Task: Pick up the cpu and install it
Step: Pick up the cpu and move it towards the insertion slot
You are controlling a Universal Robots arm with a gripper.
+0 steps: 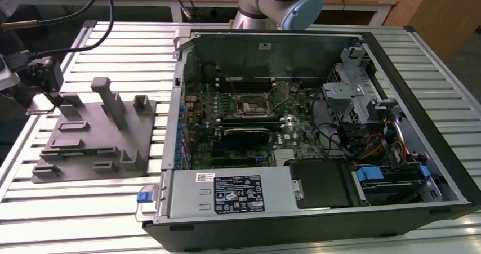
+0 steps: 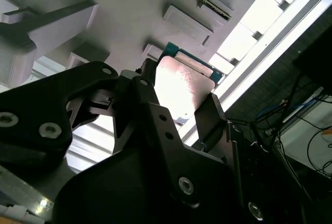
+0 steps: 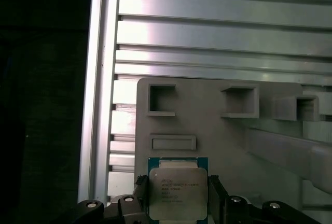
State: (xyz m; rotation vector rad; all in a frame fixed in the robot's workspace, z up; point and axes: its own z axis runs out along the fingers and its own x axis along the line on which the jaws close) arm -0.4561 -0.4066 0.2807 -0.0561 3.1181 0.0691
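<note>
Slatted table [image 1: 112,40] below; my pincer [image 3: 177,185] clamps the cpu [image 3: 177,195] by 2 edges above the grey tray [image 3: 218,130]; socket [image 1: 250,103] lies toward 3 o'clock in the exterior view.

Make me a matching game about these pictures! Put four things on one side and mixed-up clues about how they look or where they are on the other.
Things
1. cpu
2. tray
3. computer case
4. table

Clues
A. lies open, with its parts showing inside
B. made of long metal slats
C. silvery top, held between the fingers of the gripper
D. grey plastic with upright posts

Pairs: 1-C, 2-D, 3-A, 4-B
</note>
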